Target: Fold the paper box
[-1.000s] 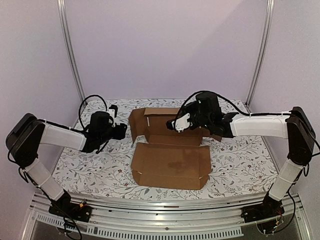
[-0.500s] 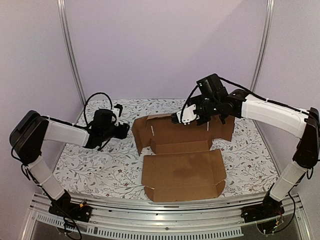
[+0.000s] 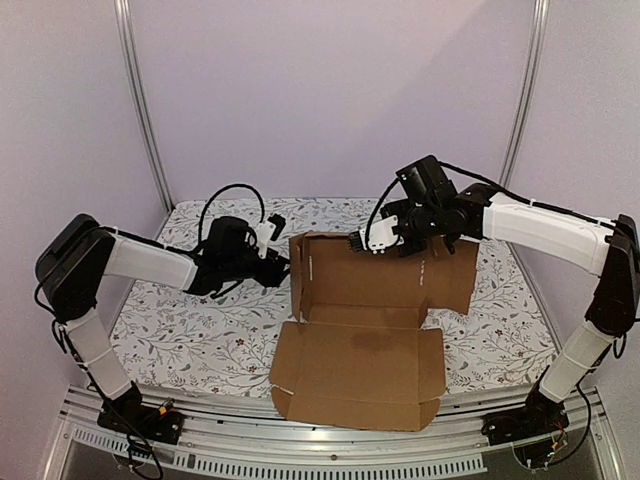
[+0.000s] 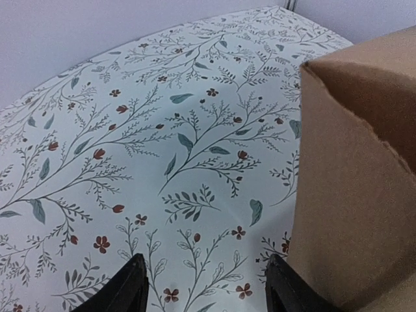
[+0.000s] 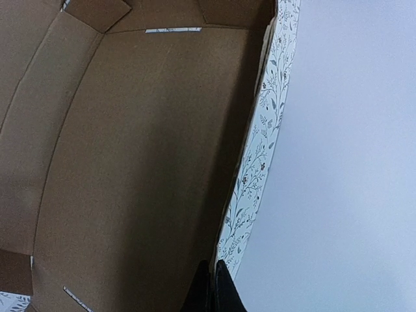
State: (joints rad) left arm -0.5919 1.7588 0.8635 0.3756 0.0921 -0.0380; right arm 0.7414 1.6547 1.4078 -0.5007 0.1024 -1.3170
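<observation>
Left jaws have slid in toward the box [image 3: 360, 340] since the earlier frame. They are now just beside its side flap [image 3: 300, 275] at 9 o'clock, spread open and empty. Right jaws are pinched shut on the top edge of the rear wall [image 3: 385, 280] at 12 o'clock, now more upright. Box sits mid table [image 3: 180, 330], lid panel flat toward 6 o'clock. Step looks like raising the left side. Hold the right pinch steady as an anchor, bring the left jaws onto the flap's free edge, then swing it inward along the crease, slowly, so the box doesn't skid.
</observation>
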